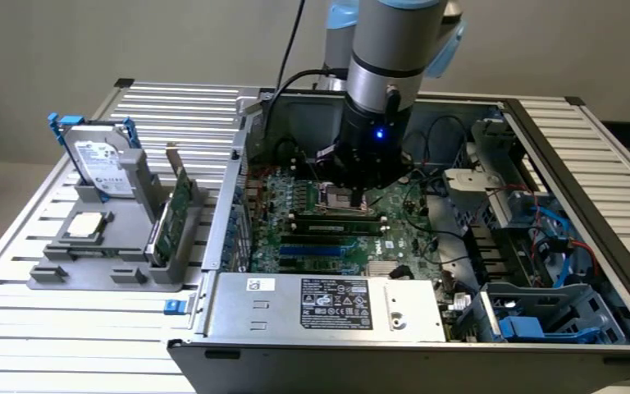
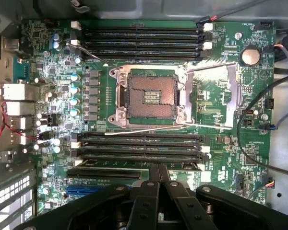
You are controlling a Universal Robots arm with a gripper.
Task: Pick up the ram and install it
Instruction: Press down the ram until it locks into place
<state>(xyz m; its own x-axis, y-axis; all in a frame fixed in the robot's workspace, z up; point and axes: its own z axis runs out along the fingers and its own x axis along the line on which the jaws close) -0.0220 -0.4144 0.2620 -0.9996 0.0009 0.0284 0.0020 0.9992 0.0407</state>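
The gripper has its two black fingers pressed tight together. In the exterior view the gripper is low inside the open computer case, and the fat grey arm hides the board right under it.

The ram looks like a thin green strip seen from its edge. It lies along the black slot closest to the fingers, and the fingertips meet above it. They do not pinch it. The strip is partly hidden under the gripper.

The motherboard is green and bumpy with little parts. In the middle is a square socket with a shiny metal frame. More long black slots sit on the far side of the socket. A round silver battery shines in one corner. Black wires curve over the board's edge.

Toward the exterior view's left, a grey holder stands on the ribbed metal desk. It holds a hard drive with blue rails, a small square chip and a wider green card standing on its edge (not the ram). A grey box with a label fills the near side of the case, and blue cables tangle on the exterior view's right.
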